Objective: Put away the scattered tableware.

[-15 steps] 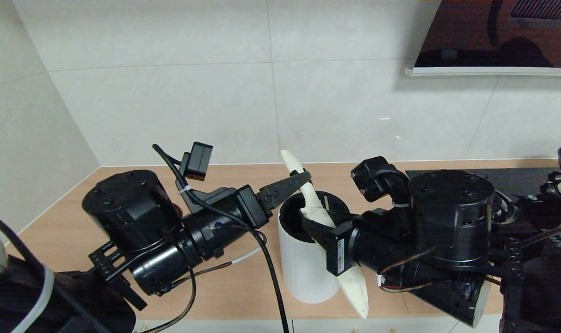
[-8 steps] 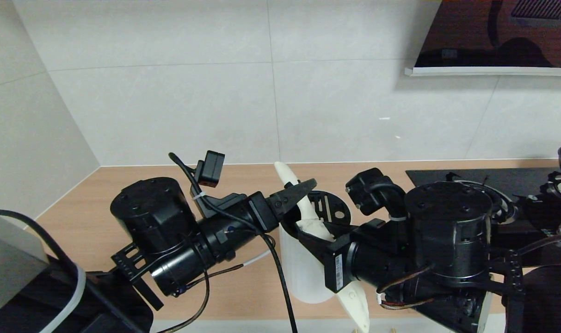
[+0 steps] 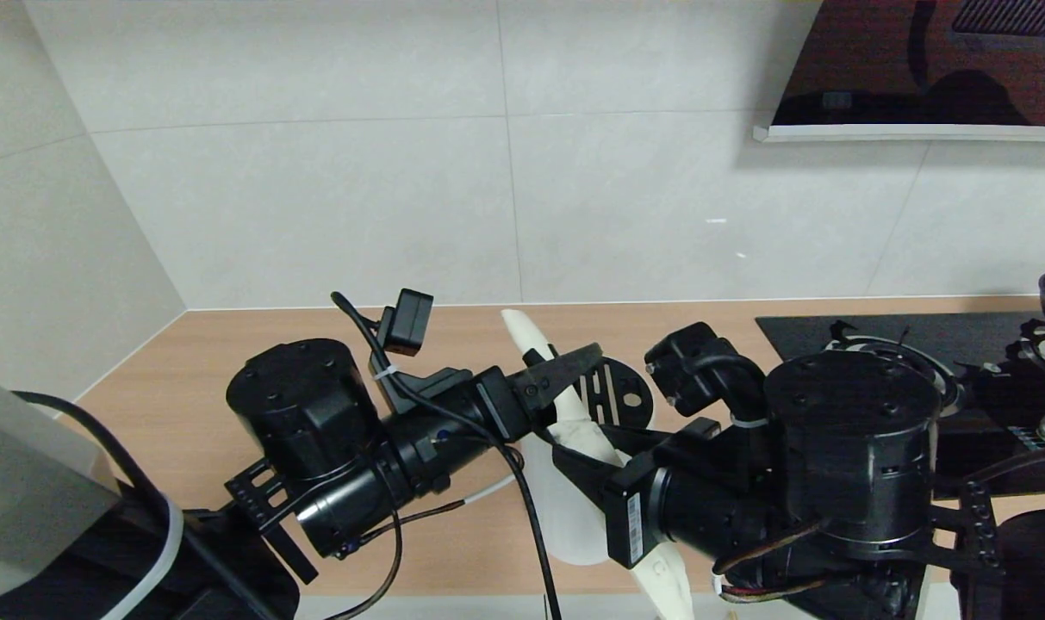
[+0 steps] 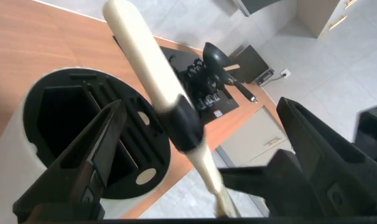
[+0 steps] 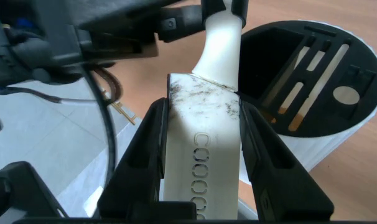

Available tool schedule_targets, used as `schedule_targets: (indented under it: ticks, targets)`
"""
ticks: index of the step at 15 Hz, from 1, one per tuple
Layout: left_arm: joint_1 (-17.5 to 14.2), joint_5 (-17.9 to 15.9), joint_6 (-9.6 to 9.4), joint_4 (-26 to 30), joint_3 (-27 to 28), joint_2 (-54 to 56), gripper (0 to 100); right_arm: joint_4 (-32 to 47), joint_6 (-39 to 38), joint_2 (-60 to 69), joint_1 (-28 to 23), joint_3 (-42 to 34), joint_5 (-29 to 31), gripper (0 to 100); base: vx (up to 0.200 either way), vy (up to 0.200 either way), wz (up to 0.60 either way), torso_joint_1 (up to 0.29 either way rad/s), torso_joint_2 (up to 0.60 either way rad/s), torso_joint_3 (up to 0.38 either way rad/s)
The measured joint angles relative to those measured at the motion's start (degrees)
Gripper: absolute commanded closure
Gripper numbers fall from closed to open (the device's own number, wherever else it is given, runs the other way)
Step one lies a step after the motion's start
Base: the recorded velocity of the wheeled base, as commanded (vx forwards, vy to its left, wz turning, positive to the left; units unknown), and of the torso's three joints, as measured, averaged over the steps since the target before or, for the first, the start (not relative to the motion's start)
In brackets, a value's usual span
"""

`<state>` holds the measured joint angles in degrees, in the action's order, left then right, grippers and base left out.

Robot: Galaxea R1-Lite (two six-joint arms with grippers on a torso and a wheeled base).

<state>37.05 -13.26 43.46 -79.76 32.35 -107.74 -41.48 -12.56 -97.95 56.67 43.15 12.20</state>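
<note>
Now my right jaws clamp the white knife [image 5: 204, 143] by its blade, tilted over the slotted holder [image 3: 568, 525] near the surface's front edge, while my left jaws stand open astride the handle, likely to steer it in.

The knife [image 5: 203, 143] is cream-white, with dark specks on its wide part and a black band on the handle. The holder [image 3: 569, 517] has a white body and a black top. The counter [image 3: 186, 387] is light wood-brown.
</note>
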Motion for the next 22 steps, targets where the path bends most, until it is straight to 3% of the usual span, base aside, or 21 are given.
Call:
schedule_targets:
  ticks: [9, 10, 22]
  targets:
    - [0.13, 0.13, 0.02, -0.05, -0.02, -0.74, 0, 0.02, 0.68, 0.71, 0.32, -0.46, 0.06, 100, 0.0, 0.0, 0.0, 0.0, 0.0, 0.0]
    - [0.13, 0.13, 0.02, -0.07, -0.02, -0.74, 100, 0.0, 0.71, 0.74, 0.35, -0.57, 0.02, 100, 0.0, 0.0, 0.0, 0.0, 0.0, 0.0]
    - [0.22, -0.17, 0.02, -0.18, -0.44, -0.02, 100, 0.1, 0.68, 1.51, 0.33, -0.68, 0.2, 100, 0.0, 0.0, 0.0, 0.0, 0.0, 0.0]
